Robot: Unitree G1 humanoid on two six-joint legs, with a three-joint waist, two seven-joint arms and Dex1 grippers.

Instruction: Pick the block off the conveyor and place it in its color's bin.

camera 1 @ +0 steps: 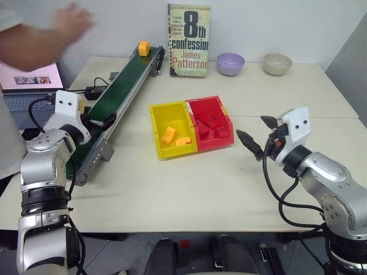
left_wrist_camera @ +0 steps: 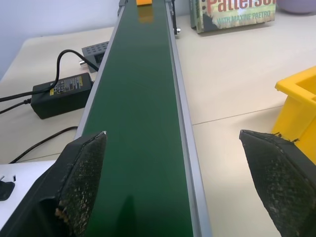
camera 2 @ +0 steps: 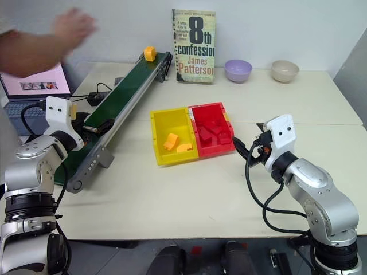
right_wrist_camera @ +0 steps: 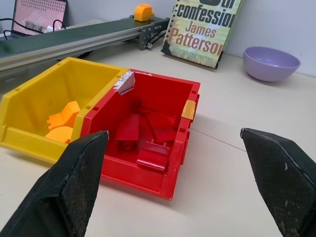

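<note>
Both head views look forward and down over the table (camera 1: 229, 189) from above. The left wrist camera sits low over the conveyor (left_wrist_camera: 140, 123), looking along its length. The right wrist camera looks closely at the yellow bin (right_wrist_camera: 29, 108) and red bin (right_wrist_camera: 182, 148) (all four views catch the upright book (camera 1: 188, 40)).

Bright, even indoor light, soft shadows.
We see motion blur on the person's hand (camera 1: 71, 22); rest sharp.
</note>
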